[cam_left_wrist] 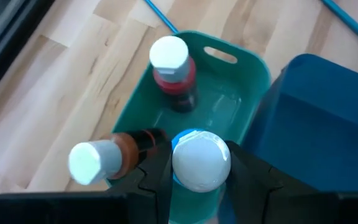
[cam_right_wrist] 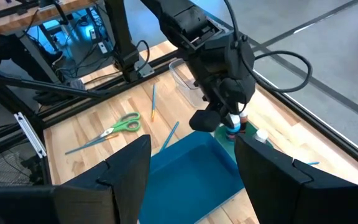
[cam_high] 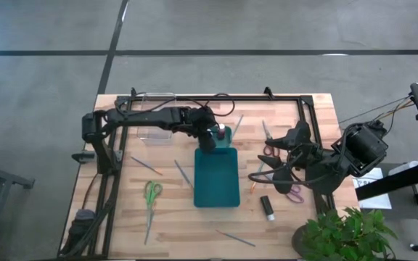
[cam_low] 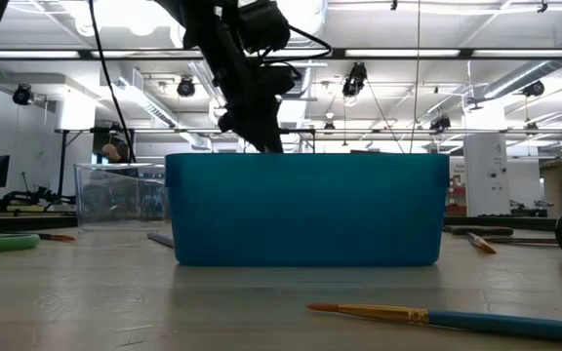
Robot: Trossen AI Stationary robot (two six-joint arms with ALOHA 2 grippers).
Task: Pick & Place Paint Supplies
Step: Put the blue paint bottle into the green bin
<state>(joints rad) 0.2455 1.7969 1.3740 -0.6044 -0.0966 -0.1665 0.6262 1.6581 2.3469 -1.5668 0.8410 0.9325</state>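
The wooden bench [cam_high: 122,217] carries a large teal tray [cam_high: 217,177] in the middle and a smaller teal tray [cam_left_wrist: 253,81] at its far end. The left gripper [cam_left_wrist: 194,171] hangs over that small tray, its fingers closed around a white-capped bottle [cam_left_wrist: 199,158] held upright. Directly below stand a red bottle [cam_left_wrist: 173,71] and a brown one [cam_left_wrist: 104,158], so it probably goes straight down. The right gripper [cam_right_wrist: 191,168] waits half open and empty, near the scissors [cam_high: 271,152].

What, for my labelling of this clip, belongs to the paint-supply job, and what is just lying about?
Job: white-capped bottle in the left gripper; red bottle in the small green tray; black bottle; green scissors; brushes.
Lying about: clear box; potted plant; big teal tray; right gripper, open, waiting at the table's right.
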